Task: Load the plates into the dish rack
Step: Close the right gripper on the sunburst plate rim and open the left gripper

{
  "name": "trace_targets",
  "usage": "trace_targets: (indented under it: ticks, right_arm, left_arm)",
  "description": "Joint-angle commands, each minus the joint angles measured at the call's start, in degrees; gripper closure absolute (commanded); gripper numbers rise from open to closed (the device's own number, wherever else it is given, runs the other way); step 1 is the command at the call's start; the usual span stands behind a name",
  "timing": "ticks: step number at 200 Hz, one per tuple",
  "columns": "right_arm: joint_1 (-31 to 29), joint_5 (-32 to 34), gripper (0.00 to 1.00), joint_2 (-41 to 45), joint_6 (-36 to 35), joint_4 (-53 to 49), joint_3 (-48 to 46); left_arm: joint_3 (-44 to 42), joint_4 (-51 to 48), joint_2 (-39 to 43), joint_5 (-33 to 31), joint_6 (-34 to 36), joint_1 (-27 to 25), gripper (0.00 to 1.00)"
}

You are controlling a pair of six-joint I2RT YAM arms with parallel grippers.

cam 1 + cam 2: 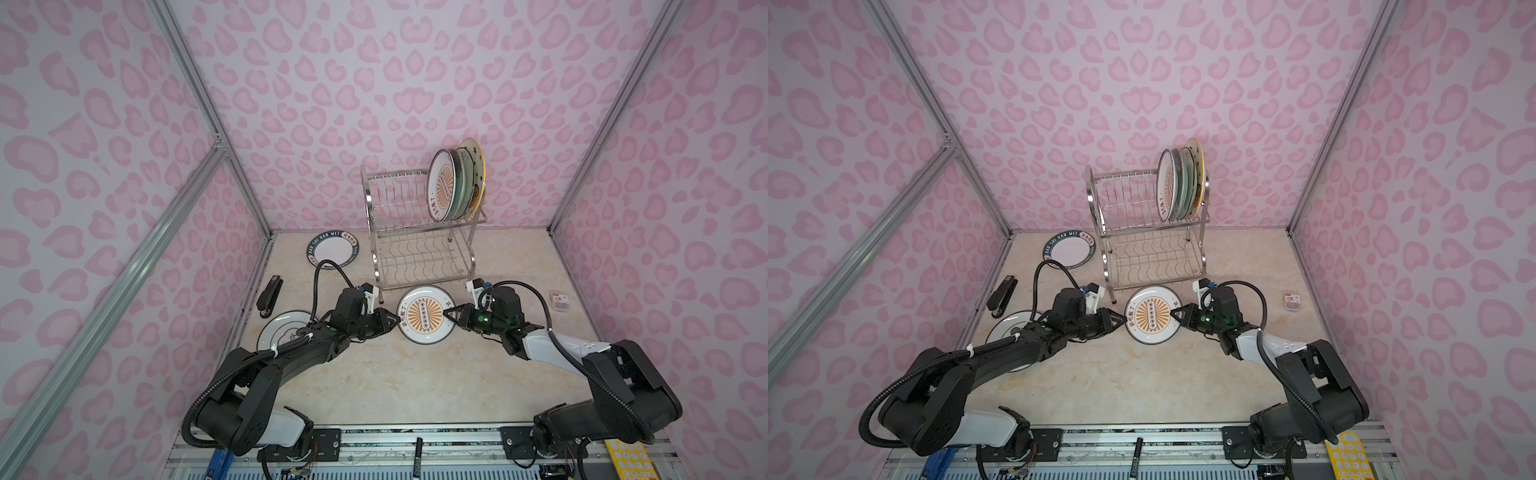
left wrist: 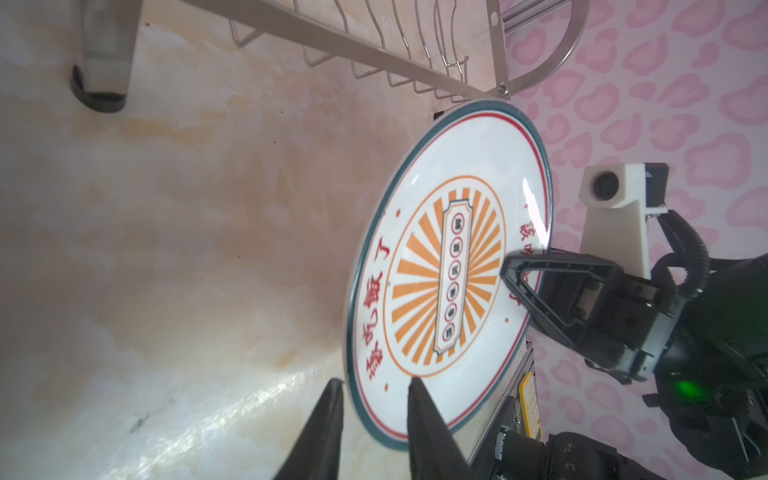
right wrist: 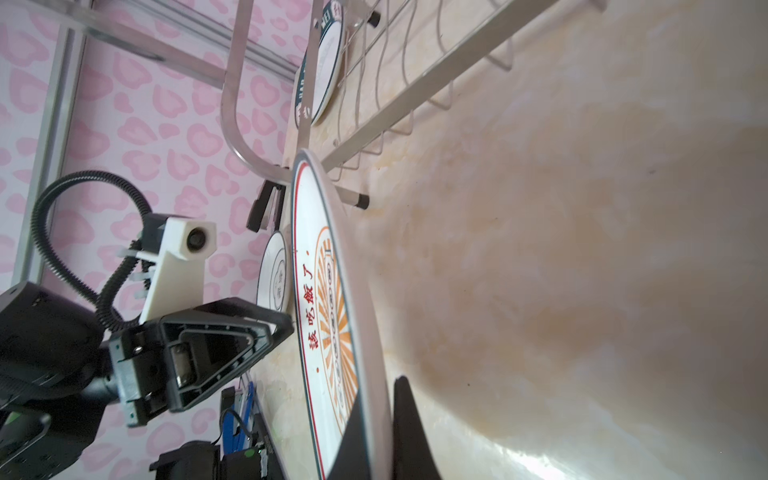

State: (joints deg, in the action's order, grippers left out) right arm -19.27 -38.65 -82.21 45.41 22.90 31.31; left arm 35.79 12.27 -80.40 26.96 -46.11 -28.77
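**Table.** The beige marbled table (image 1: pixel 374 386) lies beneath both jaws and carries everything listed here.

**Rack.** The two-tier shiny steel wire dish rack (image 1: pixel 419 259) stands just beyond both jaws. On its upper tier, at the end beyond your right jaws, at least three plates stand on edge in the slots. The nearest of them is an orange-sunburst plate (image 1: pixel 442 185). The slots beyond your left jaws are free, and I judge the next plate belongs there.

**Plate in hand.** A second white plate with orange sunburst and dark rim (image 1: pixel 424 315) sits between the two jaws, tilted up from the table. I cannot tell whether its low rim touches the table. Your right jaws are clenched on its rim, one finger on each face. Your left jaws stand parted astride the opposite rim, and the fingers (image 2: pixel 422 424) grip nothing. I judge this a handover, and the tilt suits an on-edge entry into the slots.

**Risk.** A single pinch on a glazed rim may let the plate swing as you lift.

**Loose plates.** A navy-lettered white plate (image 1: pixel 332 248) lies flat well beyond your left jaws. A black-ringed white plate (image 1: pixel 278 332) lies flat behind them, partly under that arm. Neither is loaded yet.

**Small items.** A black stapler (image 1: pixel 269 297) lies outboard of your left jaws, and a small pink box (image 1: pixel 559 300) lies outboard of your right. Neither concerns the task.
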Motion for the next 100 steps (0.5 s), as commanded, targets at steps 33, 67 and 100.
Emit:
trace_targets:
  ticks: [33,67,100]
  right_arm:
    - [1.1,6.3,1.00,7.5,-8.7,-10.9,3.3]
    - [1.9,6.0,1.00,14.5,-13.8,-15.9,4.9]
    - [2.6,3.9,1.00,21.7,-16.0,-14.9,3.5]
  left_arm:
    - [-0.7,-5.5,6.7,-8.4,3.0,0.0,0.67]
    - [-2.1,-6.6,12.0,-14.0,3.0,0.0,0.66]
    - [-1.1,-10.2,15.2,-17.9,4.0,0.0,0.66]
